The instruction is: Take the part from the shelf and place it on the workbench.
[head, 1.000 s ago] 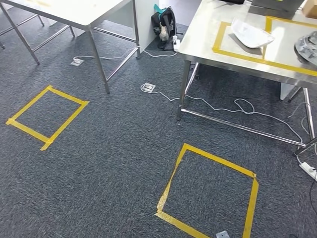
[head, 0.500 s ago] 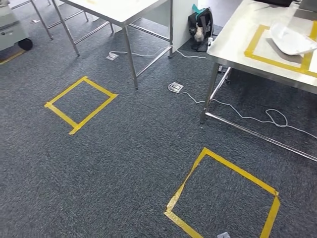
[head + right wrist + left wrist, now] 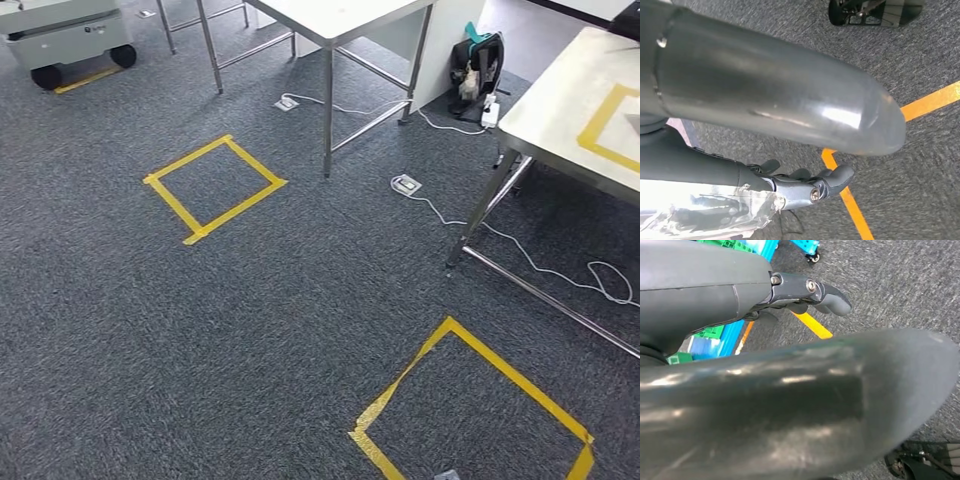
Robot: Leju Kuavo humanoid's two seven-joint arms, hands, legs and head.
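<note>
The head view looks down on grey carpet (image 3: 226,330) marked with two yellow tape squares, one (image 3: 213,187) further off to the left and one (image 3: 475,405) close at the lower right. A steel worktop (image 3: 558,120) reaches in from the right edge, with yellow tape (image 3: 604,125) on its top and a white cable (image 3: 528,262) trailing across the floor under it. A second worktop (image 3: 340,15) stands further back, with a dark bag (image 3: 475,62) beside its end panel. The base of a grey wheeled machine (image 3: 68,35) sits at the far left. The part cannot be made out in any of these pictures. In the left wrist view the left robot hand (image 3: 806,292) hangs over the carpet, its fingers (image 3: 832,300) fairly straight and together with nothing between them; whether it is open or closed I cannot tell. Green crates, something blue on wheels and a yellow floor line (image 3: 811,325) lie beyond it. In the right wrist view the right robot hand (image 3: 806,185) hangs the same way above a corner of yellow tape (image 3: 845,195). Its fingers (image 3: 840,177) hold nothing, and here too I cannot tell whether it is open or closed.
</note>
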